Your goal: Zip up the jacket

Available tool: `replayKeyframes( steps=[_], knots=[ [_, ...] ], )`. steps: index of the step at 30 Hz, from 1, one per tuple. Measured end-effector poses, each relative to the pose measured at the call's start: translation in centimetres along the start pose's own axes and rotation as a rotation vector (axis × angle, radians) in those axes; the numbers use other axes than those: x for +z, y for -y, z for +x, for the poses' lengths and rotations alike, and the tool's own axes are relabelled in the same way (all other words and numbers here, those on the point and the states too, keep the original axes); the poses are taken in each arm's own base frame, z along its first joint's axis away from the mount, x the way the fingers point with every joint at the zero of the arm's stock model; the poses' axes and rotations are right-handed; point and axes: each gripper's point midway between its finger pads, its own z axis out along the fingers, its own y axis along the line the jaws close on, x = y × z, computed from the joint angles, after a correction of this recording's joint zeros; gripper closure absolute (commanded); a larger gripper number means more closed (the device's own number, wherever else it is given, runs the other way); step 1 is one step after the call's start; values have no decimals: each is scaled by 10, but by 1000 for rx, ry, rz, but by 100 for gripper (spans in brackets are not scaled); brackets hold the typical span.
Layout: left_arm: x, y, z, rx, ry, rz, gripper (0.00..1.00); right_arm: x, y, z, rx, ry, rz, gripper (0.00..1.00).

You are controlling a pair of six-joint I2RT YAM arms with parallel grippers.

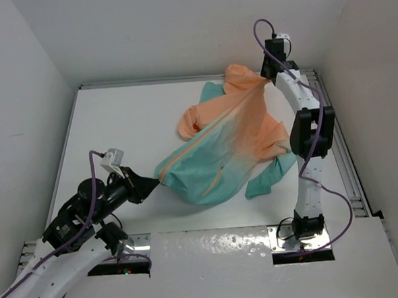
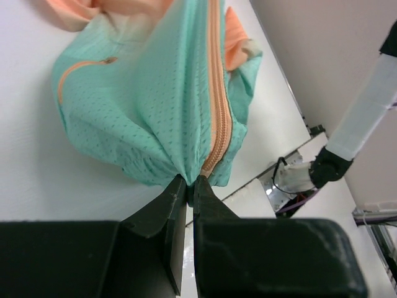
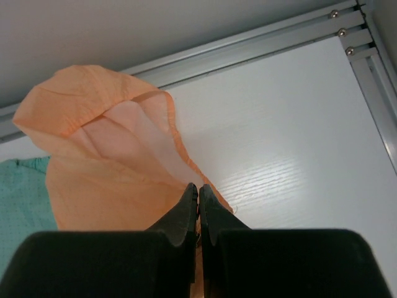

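The jacket [image 1: 229, 137] is stretched diagonally above the white table, peach-orange at the far end and teal-green at the near end. Its orange zipper [image 2: 218, 105] runs down the front to the hem. My left gripper [image 1: 158, 182] is shut on the teal hem at the zipper's bottom end; in the left wrist view the gripper [image 2: 190, 183] pinches the cloth right there. My right gripper [image 1: 269, 77] is shut on the orange top edge near the hood [image 3: 105, 143]; in the right wrist view the gripper [image 3: 198, 188] pinches that edge.
A teal sleeve [image 1: 271, 175] hangs down to the table by the right arm [image 1: 307, 142]. Another teal part [image 1: 212, 92] lies behind the jacket. White walls enclose the table, with a metal rail [image 3: 248, 43] along the far edge.
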Motion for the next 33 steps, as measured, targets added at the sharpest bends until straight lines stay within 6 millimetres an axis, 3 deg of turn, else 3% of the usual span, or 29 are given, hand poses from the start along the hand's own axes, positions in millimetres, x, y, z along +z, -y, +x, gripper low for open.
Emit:
replayKeyframes(
  steps=[5,9,15,17,20,21,22,24,25,27,28,31,33],
  knots=[
    [-6,-11,-5,0,21,-68,100,0,18,-23,12,41,32,100],
    [-11,-18,-11,1,45,-116,100,2,34,-27,25,41,53,100],
    [-16,-29,-12,1,59,-178,100,11,89,-37,72,53,138,100],
    [-17,-32,-12,0,57,-192,100,10,99,-41,85,58,155,100],
    [-12,-32,-12,-2,51,-200,70,0,93,-40,129,79,110,100],
    [-8,-33,-12,0,42,-206,39,-8,88,-31,143,65,85,100],
    [-3,-32,-12,1,33,-213,31,-18,83,-21,157,48,55,85],
    [8,-35,-11,4,11,-237,18,-41,69,-3,222,50,-30,66],
    [12,-36,-11,4,4,-251,14,-53,61,7,245,47,-75,47],
    [14,-36,-20,8,21,-274,4,-74,42,26,278,42,-160,30],
    [12,-34,-28,9,46,-281,3,-81,33,35,277,38,-194,20],
    [0,-22,-65,12,170,-275,0,-108,-11,68,234,2,-313,1],
    [-16,-5,-94,4,277,-224,0,-131,-40,89,189,-29,-392,1]
  ],
)
